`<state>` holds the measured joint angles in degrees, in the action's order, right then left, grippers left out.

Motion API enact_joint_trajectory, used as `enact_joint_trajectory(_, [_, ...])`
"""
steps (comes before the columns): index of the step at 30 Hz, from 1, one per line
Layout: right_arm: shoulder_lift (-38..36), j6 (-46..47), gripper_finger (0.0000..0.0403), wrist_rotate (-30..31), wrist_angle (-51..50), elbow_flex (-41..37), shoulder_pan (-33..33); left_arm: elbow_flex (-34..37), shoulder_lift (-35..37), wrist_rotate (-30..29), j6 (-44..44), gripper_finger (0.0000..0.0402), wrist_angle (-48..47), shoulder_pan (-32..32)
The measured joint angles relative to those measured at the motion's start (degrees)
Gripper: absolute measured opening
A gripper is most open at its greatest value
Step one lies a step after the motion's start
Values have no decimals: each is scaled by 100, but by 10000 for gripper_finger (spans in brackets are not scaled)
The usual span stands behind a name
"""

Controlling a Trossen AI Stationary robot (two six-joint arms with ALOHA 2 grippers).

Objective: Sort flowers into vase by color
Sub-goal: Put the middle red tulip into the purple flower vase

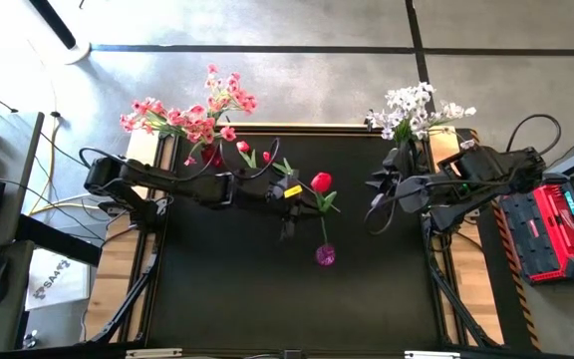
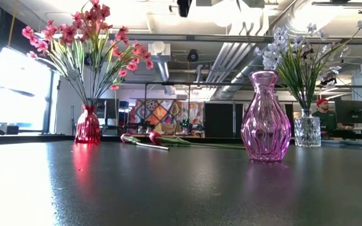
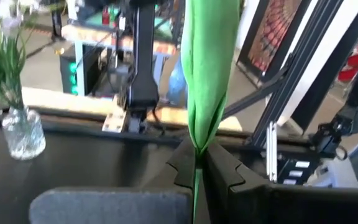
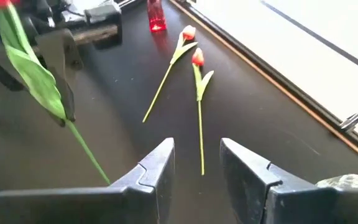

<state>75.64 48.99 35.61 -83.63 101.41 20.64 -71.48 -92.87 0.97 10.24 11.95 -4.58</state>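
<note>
High view: left end effector (image 1: 289,191) is closed on a red tulip (image 1: 321,181), its stem slanting down toward the pink vase (image 1: 325,254), the landmark here, at mid-desk (image 1: 227,299); the bloom sits beyond the vase, not over its mouth, so a release from here would likely drop the stem beside the neck. Right end effector (image 1: 375,214) waits right of the vase, jaws part-open, holding nothing. Low view: the vase is narrow-necked and stands alone; a sideways nudge from the stem tip could tip it. Two more tulips (image 2: 149,139) lie flat behind it to the left, toward the red vase (image 2: 88,125). Left wrist view: fingers (image 3: 182,165) pinch the stem under the green leaf (image 3: 207,74); a thin stem in a tight pinch may swivel, spoiling aim. Right wrist view: the held stem hangs just ahead of the empty fingers (image 4: 157,165), so a collision is possible if either arm advances.
</note>
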Motion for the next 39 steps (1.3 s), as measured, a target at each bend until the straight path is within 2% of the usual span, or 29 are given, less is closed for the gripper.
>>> enact_joint_trajectory(12, [9,9,119,304,23,0,-2,2,-109,-39,57,6,-258,-11])
enact_joint_trajectory(14, [21,153,123,527,-118,0,0,4,-113,-241,59,17,-377,-37])
enact_joint_trajectory(17, [18,736,130,916,-663,0,0,46,-122,-592,-47,43,-517,-80])
enact_joint_trajectory(19, [-13,789,134,1038,-621,-1,-2,52,-137,-605,-42,68,-618,-89])
enact_joint_trajectory(26, [-42,640,142,1266,-543,-4,-2,55,-261,103,319,169,-750,-70])
enact_joint_trajectory(31, [-44,603,142,1379,-541,-7,-2,-40,-238,197,363,207,-811,-100])
enact_joint_trajectory(35, [-20,511,142,1157,-494,-7,-202,-428,-158,160,198,214,-887,-194])
enact_joint_trajectory(39, [148,-149,142,212,-442,-14,-746,-856,-132,137,-32,220,-1455,-235])
